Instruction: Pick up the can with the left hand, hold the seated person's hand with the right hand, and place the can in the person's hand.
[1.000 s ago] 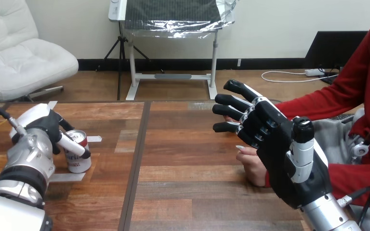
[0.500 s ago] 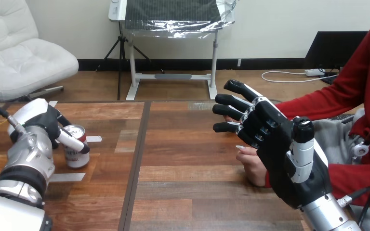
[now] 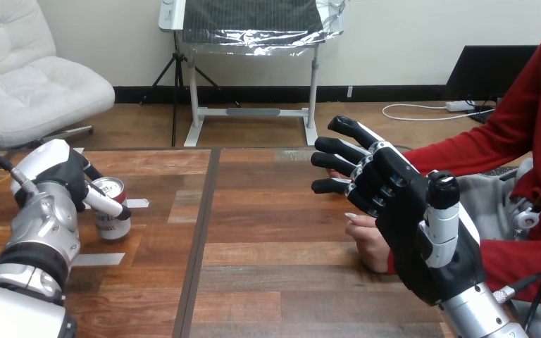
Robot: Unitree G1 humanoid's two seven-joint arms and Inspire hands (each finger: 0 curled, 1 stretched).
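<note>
We see left robot hand [image 3: 65, 182] curled round can [image 3: 113, 213] | right robot hand [image 3: 401, 205] spread, well right of can, beside person's hand [image 3: 370, 243]

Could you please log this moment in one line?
left hand: shut on can | right hand: open, beside person's hand | handover: pending

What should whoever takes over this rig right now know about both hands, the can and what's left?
Left hand: curled round the can at the table's left side; I cannot tell whether the can is off the wood.
Right hand: open, fingers straight, raised in front of the person's hand at the table's right, not gripping it.
Done: can grasped.
Left: hold the person's hand, carry the can across, place it in that hand.
</note>
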